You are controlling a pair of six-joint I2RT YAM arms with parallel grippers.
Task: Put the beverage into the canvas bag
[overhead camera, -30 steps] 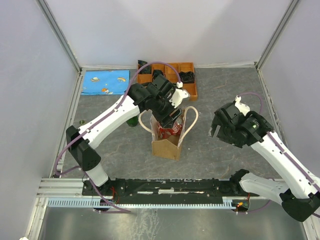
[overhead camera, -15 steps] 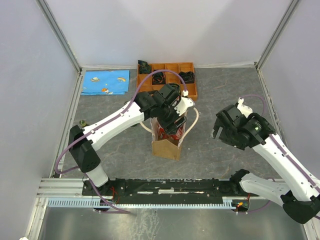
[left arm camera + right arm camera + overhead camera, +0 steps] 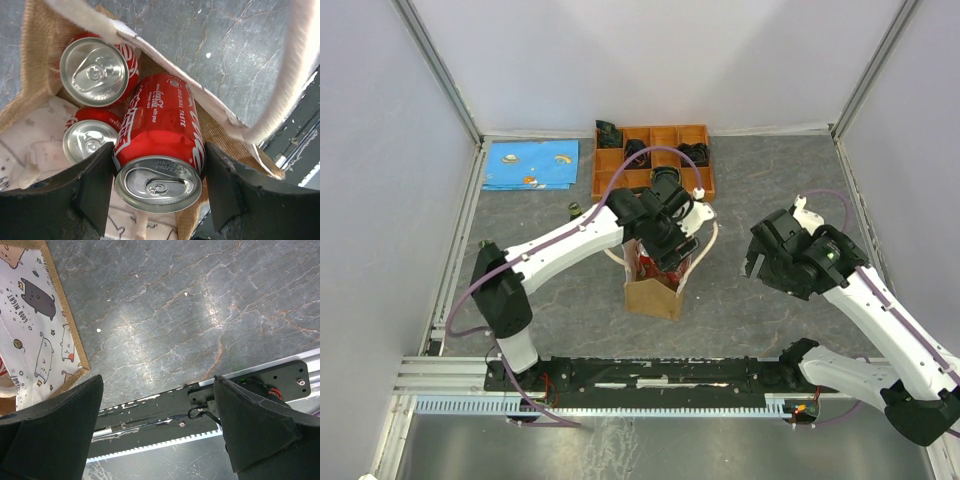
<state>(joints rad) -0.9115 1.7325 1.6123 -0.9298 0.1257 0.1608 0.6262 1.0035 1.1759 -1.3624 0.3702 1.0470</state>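
At the middle of the grey table (image 3: 760, 190) stood the canvas bag (image 3: 653, 298), upright, its mouth open. Inside the bag two red cans (image 3: 97, 70) stood on end, filling the side of it farther from the left wrist camera. The beverage in hand, a red cola can (image 3: 160, 125), hung tilted inside the bag's mouth, base leading and tab end up, not yet resting on anything I could see.

The step looked like the final lowering and release. To do it well, I judged the can should be steered into the free space beside the two cans. It should stay clear of the rim and of the rope handle (image 3: 295, 65) just beside it, and go down until it was supported. The fingers (image 3: 95, 185) should then part only a little, so as not to snag the cloth.

The left arm reached over the bag from the bag's left, wrist bent steeply down. The left gripper (image 3: 157, 186) was clamped on the can's sides. The right gripper (image 3: 157, 425) hung well to the bag's right, jaws wide apart and empty.
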